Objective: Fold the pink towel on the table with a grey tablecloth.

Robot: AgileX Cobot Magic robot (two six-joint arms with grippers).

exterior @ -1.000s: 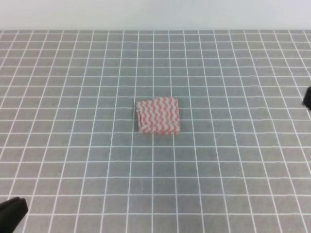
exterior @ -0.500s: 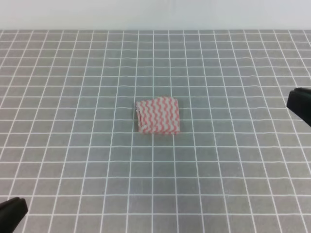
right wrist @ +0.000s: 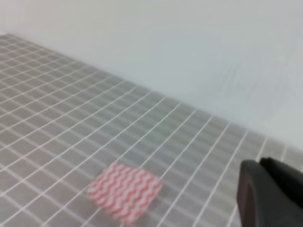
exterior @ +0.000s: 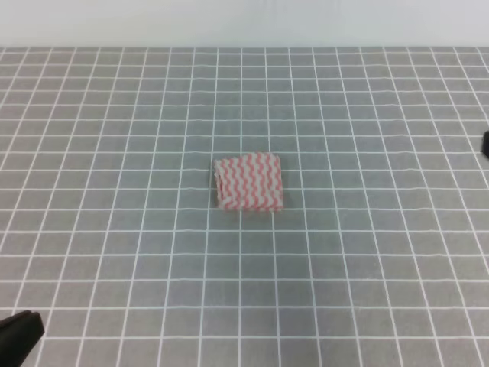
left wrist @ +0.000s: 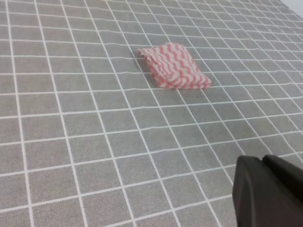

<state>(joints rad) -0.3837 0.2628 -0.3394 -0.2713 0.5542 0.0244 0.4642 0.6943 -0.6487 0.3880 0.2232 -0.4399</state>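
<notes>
The pink towel [exterior: 248, 181] lies folded into a small thick rectangle near the middle of the table with a grey tablecloth [exterior: 114, 153], untouched by either gripper. It also shows in the left wrist view as the pink towel [left wrist: 173, 66] and in the right wrist view as the pink towel [right wrist: 124, 192]. My left gripper [exterior: 19, 329] sits at the bottom left corner, far from the towel. Only a dark sliver of my right gripper [exterior: 485, 144] shows at the right edge. In the wrist views the left gripper [left wrist: 262, 161] and the right gripper [right wrist: 259, 163] hold nothing, their fingers pressed together.
The white-lined grey cloth reaches to a pale wall [exterior: 244, 23] at the back. Nothing else lies on the grid around the towel.
The right gripper, which had come in from the right edge half a second ago, has drawn back out to that edge. The towel and left gripper have not moved.
</notes>
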